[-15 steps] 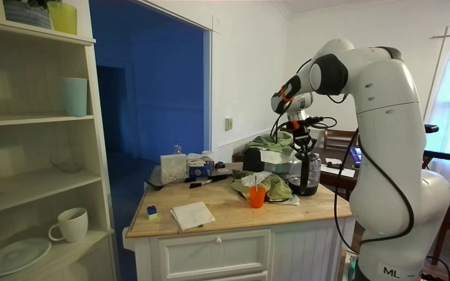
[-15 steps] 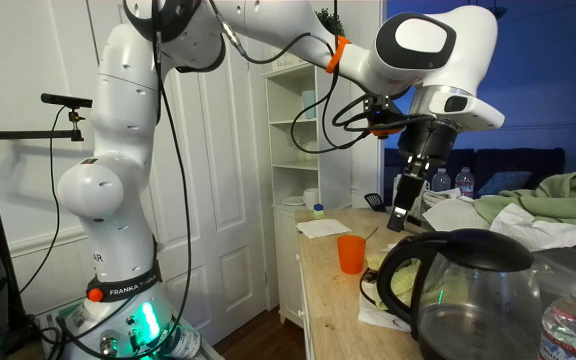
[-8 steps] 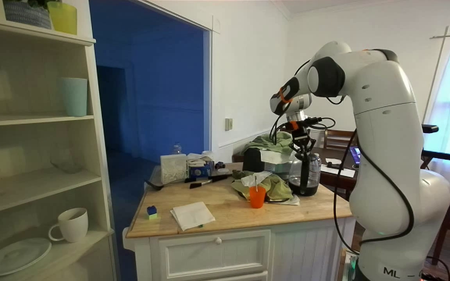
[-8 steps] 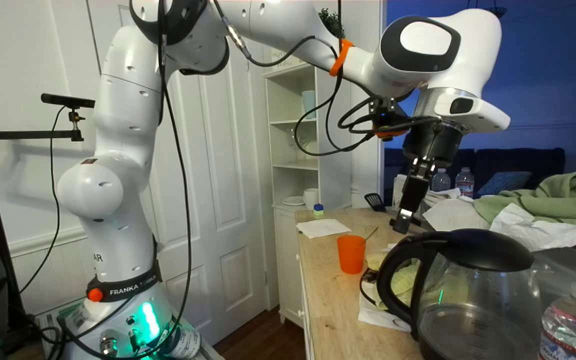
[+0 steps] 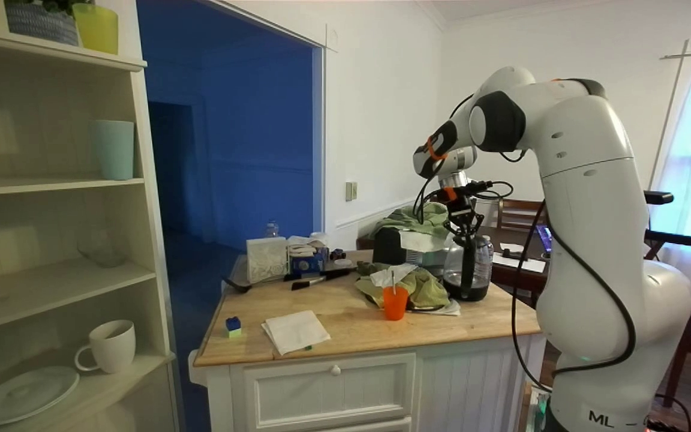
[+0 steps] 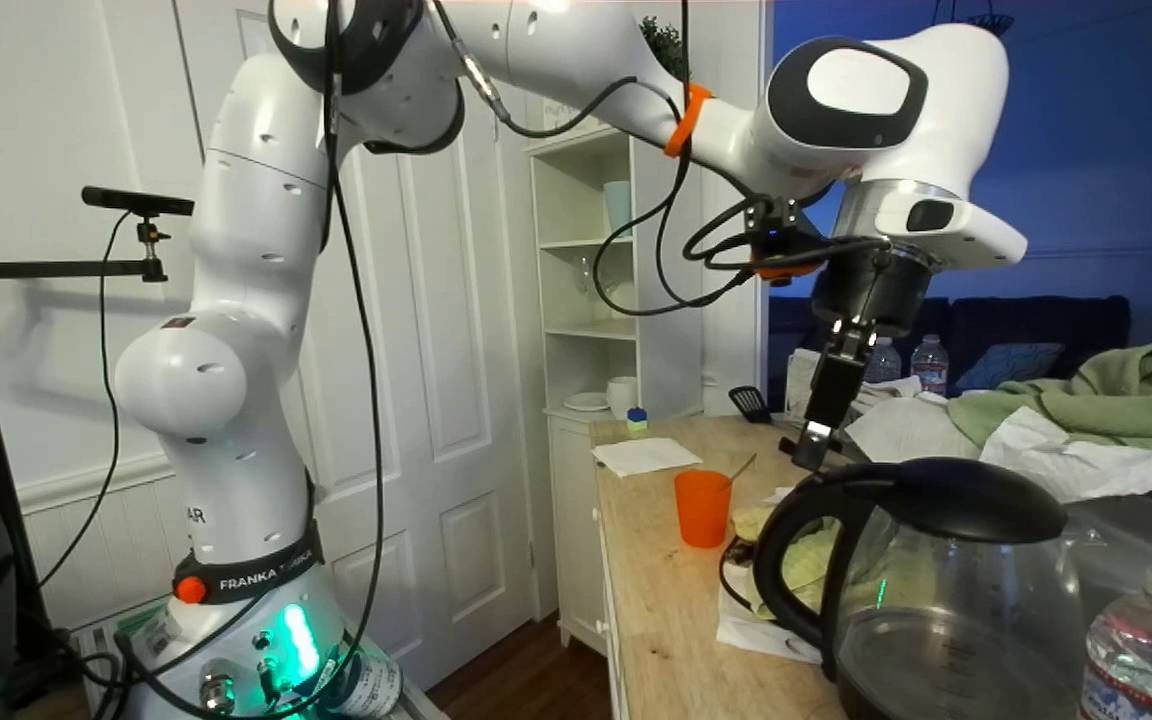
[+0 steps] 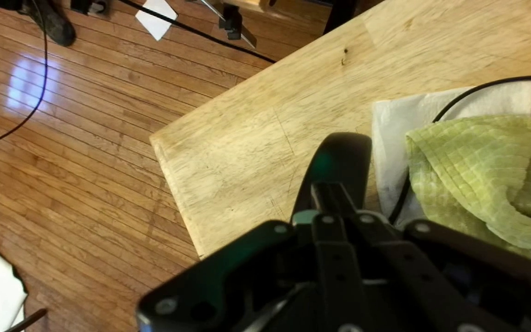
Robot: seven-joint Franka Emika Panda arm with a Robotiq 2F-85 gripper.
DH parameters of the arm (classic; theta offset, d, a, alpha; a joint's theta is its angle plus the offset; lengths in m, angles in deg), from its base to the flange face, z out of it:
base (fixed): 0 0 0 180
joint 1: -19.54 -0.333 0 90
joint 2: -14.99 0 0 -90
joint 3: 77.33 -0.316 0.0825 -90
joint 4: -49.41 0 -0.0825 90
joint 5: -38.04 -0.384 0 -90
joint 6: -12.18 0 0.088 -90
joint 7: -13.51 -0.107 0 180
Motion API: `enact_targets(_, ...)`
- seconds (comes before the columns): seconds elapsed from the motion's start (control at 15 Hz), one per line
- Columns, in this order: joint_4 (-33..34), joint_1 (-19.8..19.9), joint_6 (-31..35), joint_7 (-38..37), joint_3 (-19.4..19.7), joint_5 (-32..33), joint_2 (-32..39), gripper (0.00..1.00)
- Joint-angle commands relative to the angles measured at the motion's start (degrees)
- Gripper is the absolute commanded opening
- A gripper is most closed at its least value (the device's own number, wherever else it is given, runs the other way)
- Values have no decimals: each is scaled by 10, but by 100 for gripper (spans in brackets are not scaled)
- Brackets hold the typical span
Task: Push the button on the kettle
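One pincer (image 6: 810, 456), fingers (image 7: 341, 200) pressed together, hangs near the kettle (image 6: 951, 600), contact unclear, slightly lower and farther right in an exterior view than before.

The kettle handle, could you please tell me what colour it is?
The kettle handle is black; it shows best in an exterior view.

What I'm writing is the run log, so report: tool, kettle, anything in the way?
Tool shut, nothing held, close above handle; contact unclear. Kettle upright, button not discernible. No obstruction seen between them.
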Motion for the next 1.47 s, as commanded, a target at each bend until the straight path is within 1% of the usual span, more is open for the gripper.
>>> enact_targets(0.0, 32, 6, -28, -2, -1, -7, 19, 0)
enact_targets(0.53, 39, 10, -13, -8, -2, -14, 31, 0)
enact_targets(1.0, 66, 15, -16, -33, -3, -17, 68, 0)
enact_targets(1.4, 103, 23, -27, -49, -5, -23, 100, 0)
